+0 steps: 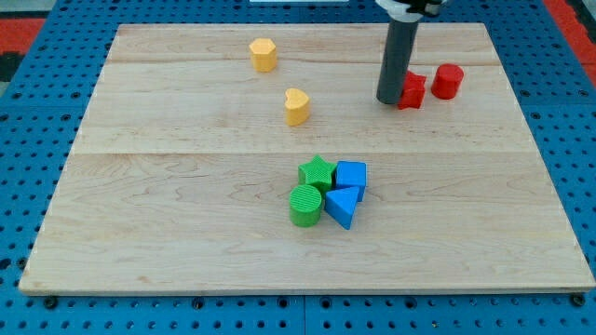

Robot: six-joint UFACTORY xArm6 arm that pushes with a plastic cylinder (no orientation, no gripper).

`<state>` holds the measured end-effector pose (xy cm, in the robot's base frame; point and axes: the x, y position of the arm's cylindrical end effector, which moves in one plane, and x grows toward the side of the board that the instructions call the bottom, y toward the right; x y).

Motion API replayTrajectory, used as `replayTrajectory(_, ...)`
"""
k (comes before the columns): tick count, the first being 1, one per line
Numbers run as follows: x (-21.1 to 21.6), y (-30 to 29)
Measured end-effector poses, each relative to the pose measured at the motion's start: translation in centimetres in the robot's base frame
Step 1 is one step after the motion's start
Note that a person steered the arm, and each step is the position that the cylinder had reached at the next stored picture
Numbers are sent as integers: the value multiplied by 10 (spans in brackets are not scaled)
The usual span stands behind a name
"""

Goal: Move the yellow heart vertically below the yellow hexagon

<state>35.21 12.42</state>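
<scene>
The yellow hexagon (264, 54) sits near the view's top, left of centre. The yellow heart (296, 106) lies below it and a little to the right. My tip (389, 100) rests on the board well to the right of the heart, touching or nearly touching the left side of a red block (412, 90). The rod rises from the tip out of the view's top.
A red cylinder (448, 81) stands right of the red block. Lower centre holds a tight cluster: green star (317, 171), green cylinder (304, 205), blue cube (351, 175), blue triangle (342, 206). The wooden board (168, 223) lies on a blue pegboard.
</scene>
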Motion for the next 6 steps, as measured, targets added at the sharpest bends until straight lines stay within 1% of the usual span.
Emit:
replayTrajectory(1, 6, -20)
replayTrajectory(2, 34, -58)
replayTrajectory(3, 39, -114)
replayTrajectory(4, 39, -187)
replayTrajectory(5, 33, -247)
replayTrajectory(6, -3, -257)
